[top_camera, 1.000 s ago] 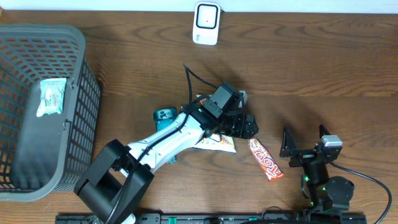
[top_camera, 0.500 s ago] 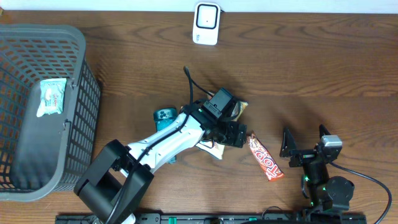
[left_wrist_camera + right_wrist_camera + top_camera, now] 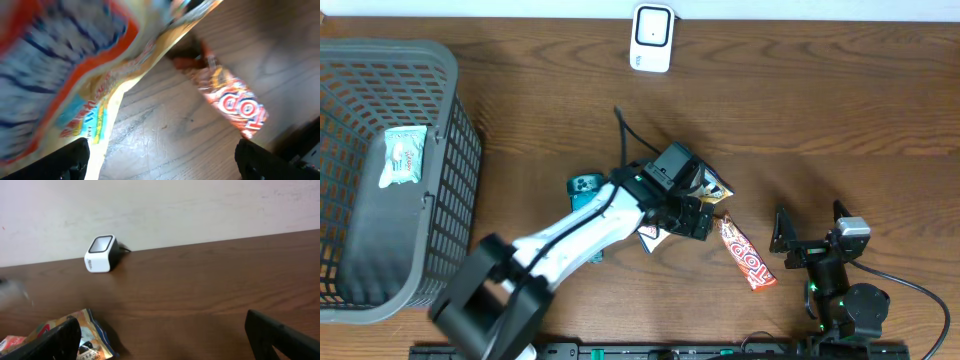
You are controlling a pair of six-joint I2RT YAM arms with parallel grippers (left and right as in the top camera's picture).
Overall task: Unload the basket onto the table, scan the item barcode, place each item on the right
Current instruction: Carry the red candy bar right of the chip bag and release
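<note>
Overhead | left gripper (image 3: 702, 218) over snack bag (image 3: 715, 187) | candy bar (image 3: 747, 257) beside

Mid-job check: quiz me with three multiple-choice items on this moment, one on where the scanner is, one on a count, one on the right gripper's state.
1. Where on the table does the barcode scanner stand?
A. Near edge, left corner.
B. Far edge, about the middle.
C. Near edge, right corner.

2. How many packets lie in the basket?
A. None.
B. Three.
C. One.

3. How do the jaws of the right gripper stand?
A. Open, nothing between them.
B. Shut on nothing.
C. Shut on an item.

Answers:
1 B: the overhead view shows it at the far edge, midway along.
2 C: a single white packet lies on the basket floor.
3 A: its fingers stand apart over bare wood in the overhead view.
</note>
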